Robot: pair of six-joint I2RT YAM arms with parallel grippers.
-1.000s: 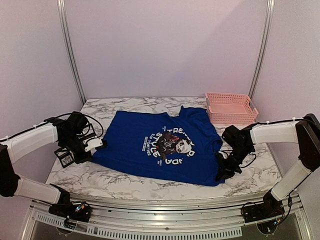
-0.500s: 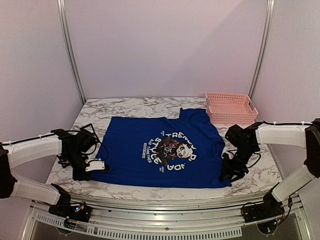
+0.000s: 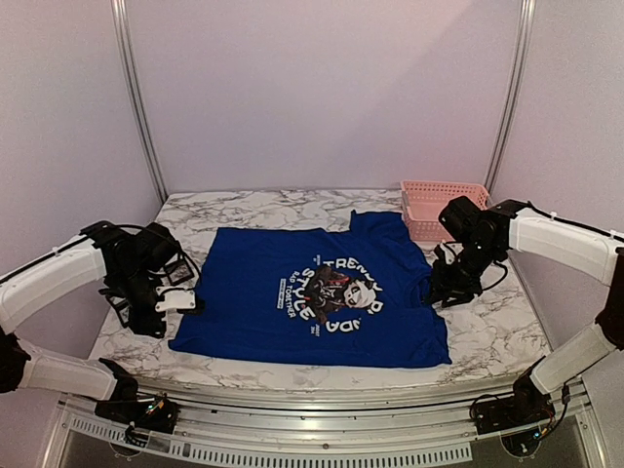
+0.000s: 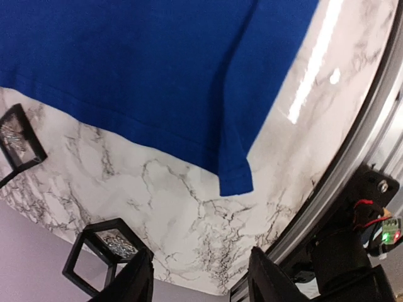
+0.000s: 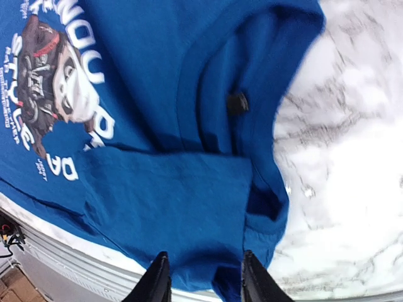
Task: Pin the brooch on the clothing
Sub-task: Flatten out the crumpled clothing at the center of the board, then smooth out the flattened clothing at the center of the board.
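Lying flat, blue T-shirt (image 3: 258, 292), left hand (image 4: 200, 280) released beside it, right hand (image 5: 203, 277) released above it.

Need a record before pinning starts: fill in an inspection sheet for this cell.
Surface: marble table, glossy, no damage seen.
Job's things: blue T-shirt spread flat, print up, creased at its right edge; no brooch identifiable.
Clutter: pink basket back right; two black frame stands holding something glittery, on the marble beside the shirt; small dark item on the shirt.
Grippers: left gripper jaws open, empty; right gripper jaws open, empty, over the shirt.
Cables: thin black loops at both wrists.
Surroundings: plain walls, metal posts.
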